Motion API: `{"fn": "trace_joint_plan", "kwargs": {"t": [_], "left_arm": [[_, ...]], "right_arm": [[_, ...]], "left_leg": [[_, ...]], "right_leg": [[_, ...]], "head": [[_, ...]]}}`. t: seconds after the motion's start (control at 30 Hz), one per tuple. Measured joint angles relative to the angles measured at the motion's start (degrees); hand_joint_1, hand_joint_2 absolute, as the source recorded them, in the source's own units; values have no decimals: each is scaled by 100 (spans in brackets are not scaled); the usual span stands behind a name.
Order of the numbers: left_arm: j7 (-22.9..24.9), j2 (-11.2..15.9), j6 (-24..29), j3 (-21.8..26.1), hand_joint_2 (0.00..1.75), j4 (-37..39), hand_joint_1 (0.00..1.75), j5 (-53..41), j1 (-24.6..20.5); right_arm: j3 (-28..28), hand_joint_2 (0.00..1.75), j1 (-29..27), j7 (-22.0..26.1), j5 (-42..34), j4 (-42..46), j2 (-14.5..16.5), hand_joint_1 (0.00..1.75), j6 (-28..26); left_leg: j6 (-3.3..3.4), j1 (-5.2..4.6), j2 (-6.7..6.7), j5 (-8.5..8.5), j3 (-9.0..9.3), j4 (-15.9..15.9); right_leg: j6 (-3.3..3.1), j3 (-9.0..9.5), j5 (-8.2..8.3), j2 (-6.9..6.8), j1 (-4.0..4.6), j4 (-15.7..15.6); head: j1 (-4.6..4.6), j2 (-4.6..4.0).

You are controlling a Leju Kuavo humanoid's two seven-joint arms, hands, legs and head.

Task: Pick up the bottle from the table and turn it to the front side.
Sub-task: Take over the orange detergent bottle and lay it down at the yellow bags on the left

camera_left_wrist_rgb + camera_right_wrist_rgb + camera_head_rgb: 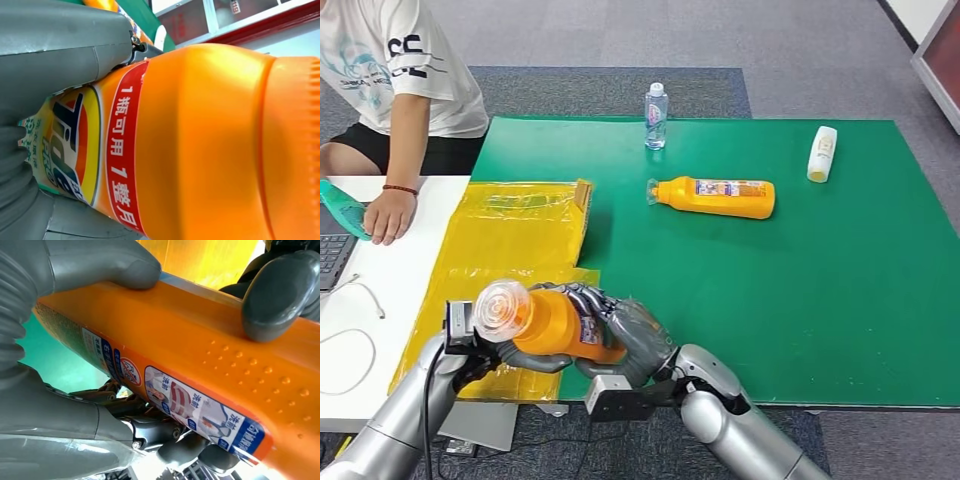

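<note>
Above the table's near edge, both robot hands, left (482, 350) and right (622, 335), clasp the orange bottle (546, 322).

Orange bottle (554, 325), green table (788, 300)

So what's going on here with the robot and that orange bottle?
The robot holds an orange Tide detergent bottle off the table in both hands, the left hand near its cap end and the right hand around its body. A second orange bottle, a small water bottle and a white bottle sit on the green mat. A person sits alongside.
</note>
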State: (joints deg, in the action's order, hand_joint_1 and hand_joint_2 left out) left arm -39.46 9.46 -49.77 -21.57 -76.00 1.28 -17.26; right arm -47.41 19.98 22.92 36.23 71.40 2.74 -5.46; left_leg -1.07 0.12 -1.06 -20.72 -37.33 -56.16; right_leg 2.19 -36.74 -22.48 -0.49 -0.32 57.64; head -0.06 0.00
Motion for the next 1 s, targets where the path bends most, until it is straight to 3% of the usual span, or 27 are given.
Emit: {"fn": "trace_joint_plan", "kwargs": {"t": [0.23,0.27,0.3,0.37,0.4,0.43,0.8,1.0], "left_arm": [[27,-5,50,76,175,0,175,-7,67],[32,-9,58,88,175,0,175,-8,83],[38,-11,67,97,175,0,175,-8,99],[45,-20,80,120,175,0,175,-10,128],[49,-26,86,131,175,0,175,-12,141],[51,-37,92,144,175,0,175,-14,153],[127,-108,322,166,175,-48,175,-166,233],[157,-92,735,-26,175,-146,175,-320,210]], "right_arm": [[71,175,-1,-2,-20,-250,110,175,-9],[84,175,-1,5,-25,-291,127,154,-10],[98,175,-2,14,-31,-330,145,123,-11],[129,175,-5,28,-43,-398,182,35,-11],[146,175,-7,30,-52,-424,199,12,-11],[166,175,-9,30,-68,-450,218,0,-9],[515,175,-25,214,-656,-721,361,0,403],[769,175,-67,376,-1114,-782,391,0,654]], "left_leg": [[0,0,0,0,-1,0],[0,0,-1,0,-1,0],[0,0,-1,0,-1,0],[0,0,-1,0,-1,0],[0,0,-1,0,-1,0],[0,0,-1,0,-1,0],[-1,0,-2,0,-1,0],[-1,0,-2,0,-2,0]], "right_leg": [[0,-3,0,1,0,0],[0,-3,0,2,0,0],[0,-4,0,2,0,0],[0,-5,0,2,0,0],[0,-5,0,2,0,-1],[0,-5,0,2,0,-1],[-2,-7,1,2,0,-1],[-1,-7,1,2,0,-1]], "head": [[1,0],[0,0],[0,0],[1,0],[1,0],[0,0],[-1,0],[-1,0]]}}
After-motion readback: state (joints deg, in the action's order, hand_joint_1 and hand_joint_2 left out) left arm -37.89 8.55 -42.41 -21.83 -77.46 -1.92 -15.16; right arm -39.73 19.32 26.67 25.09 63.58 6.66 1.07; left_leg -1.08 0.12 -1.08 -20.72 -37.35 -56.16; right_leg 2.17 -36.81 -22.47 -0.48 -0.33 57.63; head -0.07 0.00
